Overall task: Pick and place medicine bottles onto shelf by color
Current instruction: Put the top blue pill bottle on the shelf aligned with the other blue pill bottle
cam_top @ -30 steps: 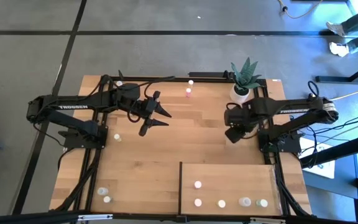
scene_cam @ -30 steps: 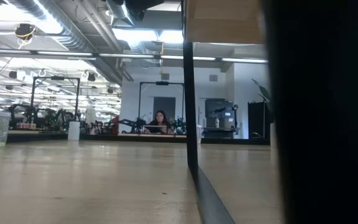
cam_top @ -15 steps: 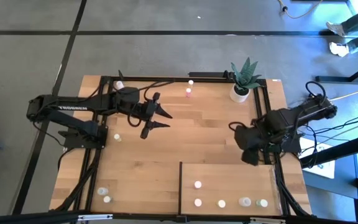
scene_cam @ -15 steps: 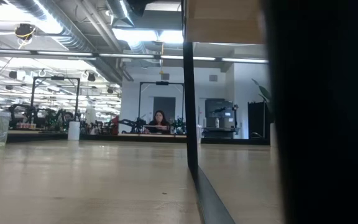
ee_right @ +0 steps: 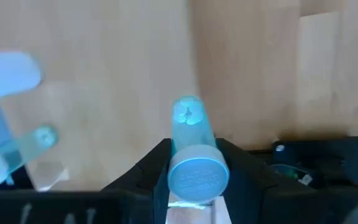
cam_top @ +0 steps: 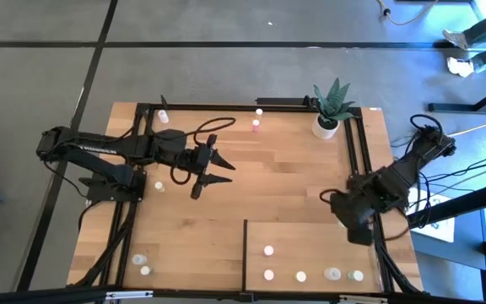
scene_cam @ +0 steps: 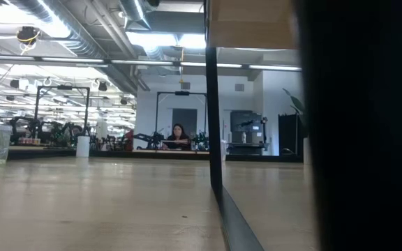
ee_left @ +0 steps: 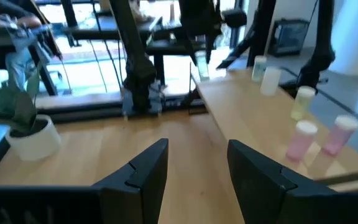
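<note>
My right gripper (cam_top: 354,221) hangs over the far right corner of the pale shelf (cam_top: 310,236), pointing down, shut on a small blue-tinted medicine bottle (ee_right: 190,140). Several whitish bottles (cam_top: 301,276) stand on their bases on the shelf near the front edge. A pink bottle (cam_top: 256,127) and a whitish one (cam_top: 258,111) stand at the table's far edge, others at the left (cam_top: 159,186) and front left (cam_top: 142,263). Over the table's left middle, my left gripper (cam_top: 224,170) is open, nearly level, and nothing lies between its fingers (ee_left: 145,171). My right gripper pinches the bottle's body (ee_right: 189,134) between its two fingers (ee_right: 157,163), just under the round cap (ee_right: 197,175). The fingers come from above, pointing down. The bottle hangs lifted clear, cap toward the wrist and its bottom (ee_right: 187,111) pointing down at the wood.
A white pot with a green plant (cam_top: 328,125) stands at the far right. The shelf's dark upright edge (cam_top: 245,253) runs toward the front edge. Black frame rails (cam_top: 226,106) border the table. In the low view, a person (scene_cam: 179,137) sits far behind.
My right gripper has swung from beside the plant pot toward the table's near right, over the shelf's far corner, rolling its wrist and keeping the bottle. My left gripper has drifted a little toward the near edge, still open.
</note>
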`<state>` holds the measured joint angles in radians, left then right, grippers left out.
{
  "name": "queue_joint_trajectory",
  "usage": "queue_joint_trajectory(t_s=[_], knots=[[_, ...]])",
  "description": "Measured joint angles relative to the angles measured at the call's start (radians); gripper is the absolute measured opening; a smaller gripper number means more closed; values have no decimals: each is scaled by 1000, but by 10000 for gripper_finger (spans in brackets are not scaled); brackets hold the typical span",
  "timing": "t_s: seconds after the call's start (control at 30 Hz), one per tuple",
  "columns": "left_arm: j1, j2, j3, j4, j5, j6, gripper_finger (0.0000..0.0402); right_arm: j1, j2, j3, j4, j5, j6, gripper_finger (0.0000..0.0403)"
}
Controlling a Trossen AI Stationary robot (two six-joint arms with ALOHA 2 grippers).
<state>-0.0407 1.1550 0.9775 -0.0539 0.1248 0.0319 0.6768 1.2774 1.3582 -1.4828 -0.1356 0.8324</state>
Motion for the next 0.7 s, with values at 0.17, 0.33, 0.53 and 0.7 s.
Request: queue_joint_trajectory(t_s=[0.17, 0.33, 0.53, 0.7], knots=[[-30, 30, 2, 52, -11, 0, 160, 113, -1, 0, 58, 1, 60, 119], [-41, 69, 2, 68, -14, -8, 160, 192, 6, 0, 143, 7, 107, 119], [-41, 99, 1, 76, 3, -26, 160, 233, 68, 0, 193, -10, 107, 119], [-53, 102, 1, 102, 25, -24, 160, 232, 108, 0, 189, -62, 107, 119]])
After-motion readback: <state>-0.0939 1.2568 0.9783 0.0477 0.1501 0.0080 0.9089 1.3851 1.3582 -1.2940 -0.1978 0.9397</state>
